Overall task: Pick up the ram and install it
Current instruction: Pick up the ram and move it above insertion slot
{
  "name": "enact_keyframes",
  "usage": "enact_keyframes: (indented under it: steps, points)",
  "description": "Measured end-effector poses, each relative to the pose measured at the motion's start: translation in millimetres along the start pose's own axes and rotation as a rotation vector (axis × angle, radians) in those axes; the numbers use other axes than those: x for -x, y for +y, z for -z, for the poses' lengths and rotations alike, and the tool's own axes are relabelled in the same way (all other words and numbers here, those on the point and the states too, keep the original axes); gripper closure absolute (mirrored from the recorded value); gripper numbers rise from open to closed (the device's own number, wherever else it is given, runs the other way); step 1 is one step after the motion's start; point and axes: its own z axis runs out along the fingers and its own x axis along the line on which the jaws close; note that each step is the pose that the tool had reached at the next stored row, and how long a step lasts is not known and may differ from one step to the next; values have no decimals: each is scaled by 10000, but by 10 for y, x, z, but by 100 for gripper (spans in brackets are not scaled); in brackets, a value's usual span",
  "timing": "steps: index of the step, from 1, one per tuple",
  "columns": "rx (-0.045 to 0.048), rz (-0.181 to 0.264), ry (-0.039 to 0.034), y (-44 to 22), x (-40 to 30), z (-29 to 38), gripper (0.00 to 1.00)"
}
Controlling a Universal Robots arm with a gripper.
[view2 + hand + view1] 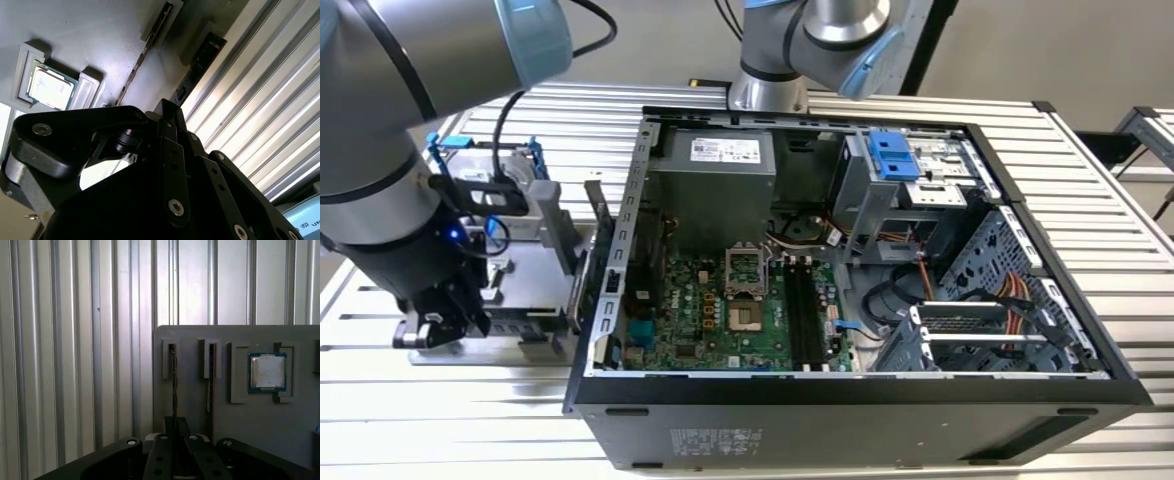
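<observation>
Step in hand: pick-up, at the grasp. The end effector (175, 426) is drawn together on one end of the ram (174, 380). The ram sits on edge in a slot of the grey holder (192, 395) on the bench (75, 340), beside a second stick (210, 385). Judged: extraction calls for a straight pull along the slot, clear of that neighbour.

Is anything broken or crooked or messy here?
No, nothing stands out. The ram and a second stick stand straight in their slots in the gray holder. The processor chip lies flat in its recess, and the gripper is lined up on the ram.
</observation>
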Motion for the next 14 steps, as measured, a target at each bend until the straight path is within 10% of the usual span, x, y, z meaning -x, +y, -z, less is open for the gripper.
enact_keyframes:
  steps: [14]
  points:
    - [-35,0,-1,4,1,60,100]
